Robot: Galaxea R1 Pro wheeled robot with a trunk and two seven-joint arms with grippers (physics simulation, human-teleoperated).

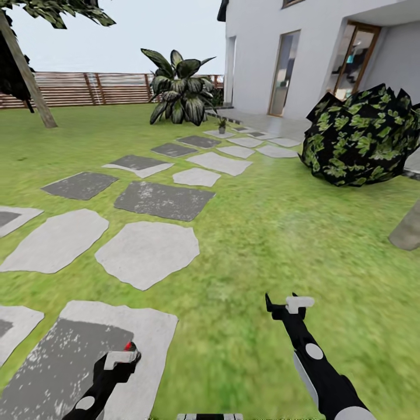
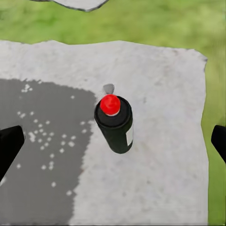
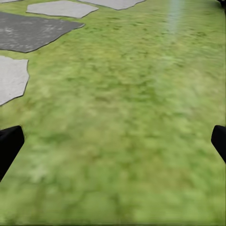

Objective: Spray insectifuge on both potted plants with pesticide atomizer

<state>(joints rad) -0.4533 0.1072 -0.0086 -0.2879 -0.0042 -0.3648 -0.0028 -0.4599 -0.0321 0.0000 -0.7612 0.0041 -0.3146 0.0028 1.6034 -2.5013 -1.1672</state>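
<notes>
The pesticide atomizer point(image 2: 115, 123) is a small dark bottle with a whitish label strip and a red top. It stands upright on a pale grey stepping stone point(image 2: 155, 174). My left gripper point(image 2: 115, 141) hangs above it, open, with one dark fingertip point(image 2: 10, 141) far out on each side and neither touching the bottle. In the head view only the atomizer's red top point(image 1: 128, 346) peeks past the left gripper point(image 1: 129, 354). My right gripper point(image 1: 281, 303) is open over bare lawn point(image 3: 117, 117). A small potted plant is in view far back near the house.
Grey stepping stones point(image 1: 146, 251) run across the lawn toward a white house point(image 1: 262, 52). A tall broad-leaved plant point(image 1: 181, 87) and a small far plant point(image 1: 221, 124) stand at the back. A dark leafy bush point(image 1: 361, 137) is at the right, and a tree trunk point(image 1: 26, 76) and brown slatted fence point(image 1: 87, 87) at the left.
</notes>
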